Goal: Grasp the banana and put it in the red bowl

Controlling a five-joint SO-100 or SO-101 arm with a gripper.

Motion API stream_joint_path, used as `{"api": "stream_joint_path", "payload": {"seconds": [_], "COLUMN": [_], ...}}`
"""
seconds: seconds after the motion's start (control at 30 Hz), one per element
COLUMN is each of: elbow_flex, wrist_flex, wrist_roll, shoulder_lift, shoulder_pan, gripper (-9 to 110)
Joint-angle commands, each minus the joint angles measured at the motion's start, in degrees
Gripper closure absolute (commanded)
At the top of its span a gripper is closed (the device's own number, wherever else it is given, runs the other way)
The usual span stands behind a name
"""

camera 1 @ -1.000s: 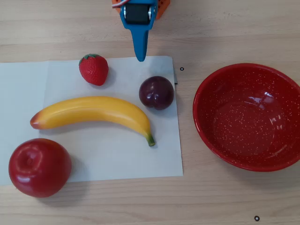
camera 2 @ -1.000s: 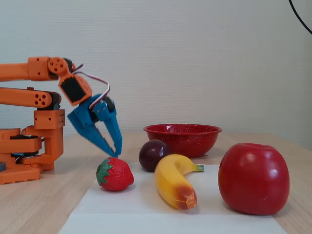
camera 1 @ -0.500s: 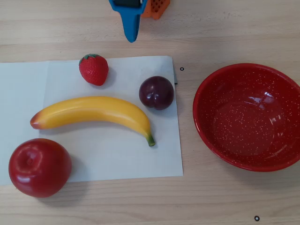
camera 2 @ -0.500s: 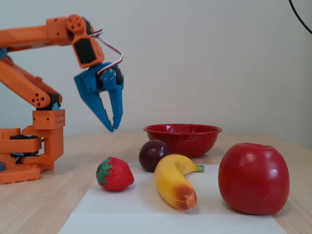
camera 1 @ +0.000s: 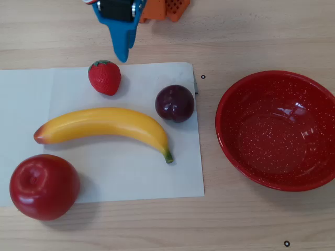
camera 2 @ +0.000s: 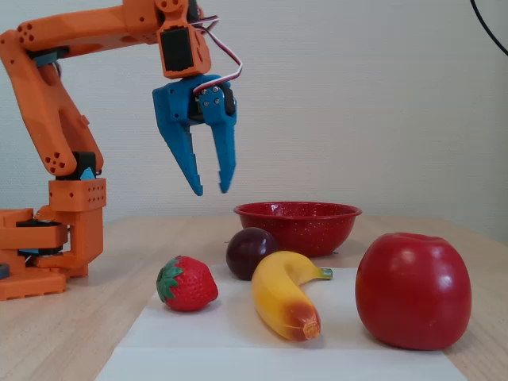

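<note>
The yellow banana (camera 1: 104, 126) lies on a white paper sheet (camera 1: 136, 178), its orange-red end to the left and its green stem tip to the lower right in the overhead view. In the fixed view the banana (camera 2: 284, 298) points its orange end at the camera. The red speckled bowl (camera 1: 277, 130) stands empty on the wood to the right of the sheet; it also shows in the fixed view (camera 2: 297, 226) behind the fruit. My blue gripper (camera 2: 210, 189) hangs high above the table, slightly open and empty, above the strawberry. In the overhead view the gripper (camera 1: 122, 52) is at the top edge.
A strawberry (camera 1: 105, 77), a dark plum (camera 1: 175, 103) and a big red apple (camera 1: 44, 186) lie around the banana on the sheet. The orange arm base (camera 2: 48, 246) stands at the left in the fixed view.
</note>
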Motion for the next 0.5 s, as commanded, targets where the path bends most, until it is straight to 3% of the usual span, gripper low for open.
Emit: {"api": "stream_joint_path", "payload": {"seconds": [0.0, 0.47], "elbow_flex": [-9.05, -19.07], "wrist_flex": [2.37, 7.03], "wrist_roll": [2.99, 10.2], "shoulder_lift": [-0.53, -16.17], "shoulder_pan": [-1.41, -4.75], "gripper": [85, 43]}}
